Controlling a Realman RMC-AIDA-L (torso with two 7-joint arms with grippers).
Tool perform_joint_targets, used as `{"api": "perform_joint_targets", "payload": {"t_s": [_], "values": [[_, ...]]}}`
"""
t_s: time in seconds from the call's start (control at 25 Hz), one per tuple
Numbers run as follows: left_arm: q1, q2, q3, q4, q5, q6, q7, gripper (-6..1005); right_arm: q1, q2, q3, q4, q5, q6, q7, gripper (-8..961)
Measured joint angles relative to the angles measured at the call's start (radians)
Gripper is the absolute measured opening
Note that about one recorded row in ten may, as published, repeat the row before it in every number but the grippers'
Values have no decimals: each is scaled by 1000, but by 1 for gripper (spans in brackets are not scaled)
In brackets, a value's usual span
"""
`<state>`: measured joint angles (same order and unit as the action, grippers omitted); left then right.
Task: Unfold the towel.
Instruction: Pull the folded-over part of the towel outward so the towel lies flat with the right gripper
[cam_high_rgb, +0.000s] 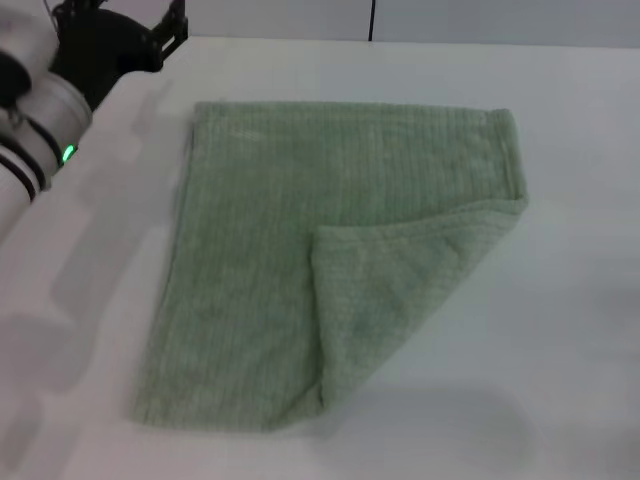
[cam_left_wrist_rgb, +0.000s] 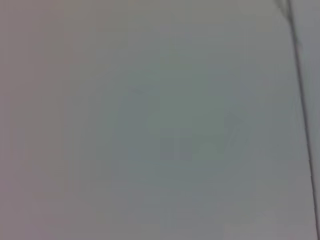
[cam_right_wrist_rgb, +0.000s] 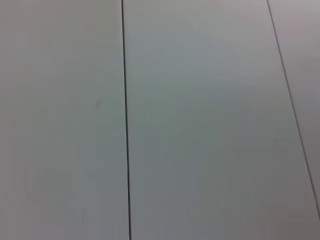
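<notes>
The pale sage-green towel (cam_high_rgb: 250, 250) lies flat on the white table (cam_high_rgb: 570, 330) in the head view. Its near right corner is folded over onto the cloth as a triangular flap (cam_high_rgb: 400, 290), with the flap's tip near the towel's middle. My left gripper (cam_high_rgb: 170, 35) hangs above the table at the far left, beyond the towel's far left corner and apart from it. The right gripper is out of view. Neither wrist view shows the towel.
The table's far edge meets a pale wall with a dark vertical seam (cam_high_rgb: 371, 20). The wrist views show only plain pale panels with thin dark seams (cam_right_wrist_rgb: 125, 125). My left arm's white forearm (cam_high_rgb: 30, 150) reaches in over the table's left side.
</notes>
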<state>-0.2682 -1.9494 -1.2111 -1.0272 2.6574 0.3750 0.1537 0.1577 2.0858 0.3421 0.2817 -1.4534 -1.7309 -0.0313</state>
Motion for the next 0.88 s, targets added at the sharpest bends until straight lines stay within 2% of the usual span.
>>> {"api": "perform_joint_targets", "payload": {"t_s": [0.16,0.24,0.36,0.4,0.44,0.48,0.52,0.56,0.6,0.88], "values": [[51,7,-84,-234,14,-351,2,671,8,-1,0,-2,-1,2,0,802],[54,10,-129,-347,11,-580,18,670,10,-1,0,-2,-2,2,0,802],[54,10,-129,-347,11,-580,18,669,11,-1,0,-3,-4,3,-3,802],[48,6,-153,-392,6,-682,35,668,11,-1,0,-3,-4,3,-4,802],[48,6,-153,-392,6,-682,35,668,11,-1,0,-3,-4,3,-4,802],[-6,-55,-283,-479,-9,-1006,136,667,11,-1,0,-3,-4,3,-4,802],[-43,-96,-358,-486,-10,-1127,188,667,11,-1,0,-3,-4,4,-4,802],[-43,-96,-358,-486,-10,-1127,188,667,11,-1,0,-3,-4,4,-4,802],[-76,-119,-411,-480,-24,-1218,234,666,11,-1,-1,-3,-4,4,-4,802],[-91,-117,-403,-450,-67,-1225,245,663,7,-1,-11,-3,-4,3,-1,802]]}}
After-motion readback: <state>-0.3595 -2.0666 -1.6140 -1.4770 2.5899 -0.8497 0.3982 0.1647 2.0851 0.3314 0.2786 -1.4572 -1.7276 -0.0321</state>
